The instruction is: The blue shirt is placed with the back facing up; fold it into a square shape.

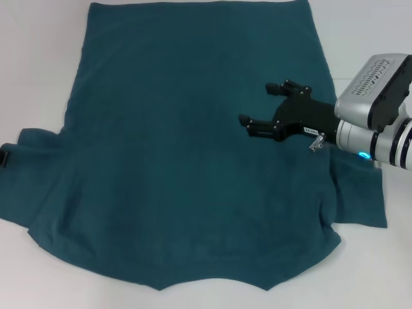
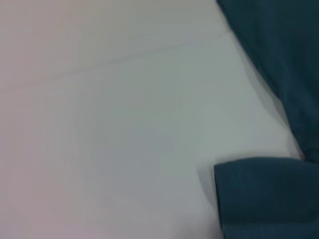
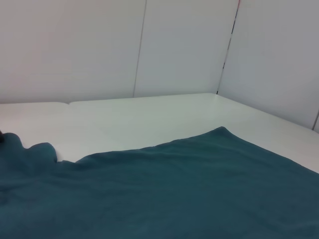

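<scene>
Large dark teal-blue short-sleeved cotton T-shirt [image 1: 187, 154] lies spread flat on the white table [image 1: 38, 58], plain side up, no lettering visible. Hem edge runs along the far side; both sleeves spread out at the near corners, left and right. Fabric mostly smooth, with faint creases near the sleeves.

Right gripper [image 1: 261, 106], black and two-fingered on a silver wrist, hovers over the right half of the shirt, jaws spread apart and holding nothing. The fingertips do not touch the cloth.

Left gripper [image 1: 5, 156] shows only as a small dark part at the left edge of the head view, at the left sleeve's end; its grip state cannot be made out. The left wrist view shows the sleeve's edge [image 2: 264, 199] against bare table.
</scene>
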You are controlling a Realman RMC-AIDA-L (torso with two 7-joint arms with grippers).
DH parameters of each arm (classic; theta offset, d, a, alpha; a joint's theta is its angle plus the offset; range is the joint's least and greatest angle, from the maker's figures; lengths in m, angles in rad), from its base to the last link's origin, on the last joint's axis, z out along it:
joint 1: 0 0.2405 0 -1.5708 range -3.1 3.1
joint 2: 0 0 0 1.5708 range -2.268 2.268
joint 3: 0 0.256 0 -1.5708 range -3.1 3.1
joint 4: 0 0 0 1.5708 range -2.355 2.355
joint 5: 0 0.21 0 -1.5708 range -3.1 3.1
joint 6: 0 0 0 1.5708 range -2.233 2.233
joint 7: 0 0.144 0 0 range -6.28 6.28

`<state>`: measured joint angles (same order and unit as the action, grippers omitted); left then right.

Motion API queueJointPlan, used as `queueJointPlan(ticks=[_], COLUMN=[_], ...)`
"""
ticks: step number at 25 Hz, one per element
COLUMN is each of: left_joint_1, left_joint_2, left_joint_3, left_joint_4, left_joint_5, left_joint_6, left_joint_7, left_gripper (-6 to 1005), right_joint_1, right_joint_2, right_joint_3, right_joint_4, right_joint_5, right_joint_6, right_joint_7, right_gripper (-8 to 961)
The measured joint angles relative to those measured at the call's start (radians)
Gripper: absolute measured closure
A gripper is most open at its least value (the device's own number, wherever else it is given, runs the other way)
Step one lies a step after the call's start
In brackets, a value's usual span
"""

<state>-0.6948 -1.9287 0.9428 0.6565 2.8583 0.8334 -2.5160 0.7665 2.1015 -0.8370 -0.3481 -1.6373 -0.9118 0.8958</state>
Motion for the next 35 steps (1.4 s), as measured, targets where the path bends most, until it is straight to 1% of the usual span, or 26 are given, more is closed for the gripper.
queueJointPlan(ticks=[5, 16, 24, 26, 29, 32, 35], left_joint_1=[0.002, 0.004, 0.015, 0.023, 0.041, 0.037, 0.030], left_joint_2=[-0.004, -0.024, -0.025, -0.030, -0.039, -0.038, -0.030], left_joint_3=[-0.001, -0.001, -0.001, 0.010, 0.054, 0.055, 0.044], left_joint_4=[0.047, 0.125, 0.129, 0.128, 0.121, 0.091, 0.066], left_joint_5=[0.000, -0.001, 0.000, 0.000, 0.001, 0.001, 0.001], left_joint_6=[0.032, 0.092, 0.072, 0.045, -0.023, -0.047, -0.058], left_joint_7=[-0.003, 0.000, -0.001, 0.003, -0.003, -0.007, -0.009], left_gripper=[945, 939, 934, 933, 931, 805, 686], right_joint_1=[-0.001, -0.003, -0.002, -0.001, 0.001, 0.001, 0.001], right_joint_2=[0.000, 0.000, 0.000, 0.000, 0.000, 0.000, 0.000], right_joint_3=[0.003, 0.004, 0.005, 0.005, 0.004, 0.005, 0.005], right_joint_4=[0.000, -0.003, -0.003, -0.003, -0.001, 0.000, 0.000], right_joint_5=[0.001, 0.001, 0.001, 0.001, 0.001, 0.001, 0.001], right_joint_6=[-0.001, -0.001, -0.001, 0.000, 0.001, 0.001, 0.003], right_joint_7=[0.000, 0.000, 0.000, 0.000, 0.000, 0.000, 0.000], right_gripper=[12, 11, 11, 11, 11, 11, 11])
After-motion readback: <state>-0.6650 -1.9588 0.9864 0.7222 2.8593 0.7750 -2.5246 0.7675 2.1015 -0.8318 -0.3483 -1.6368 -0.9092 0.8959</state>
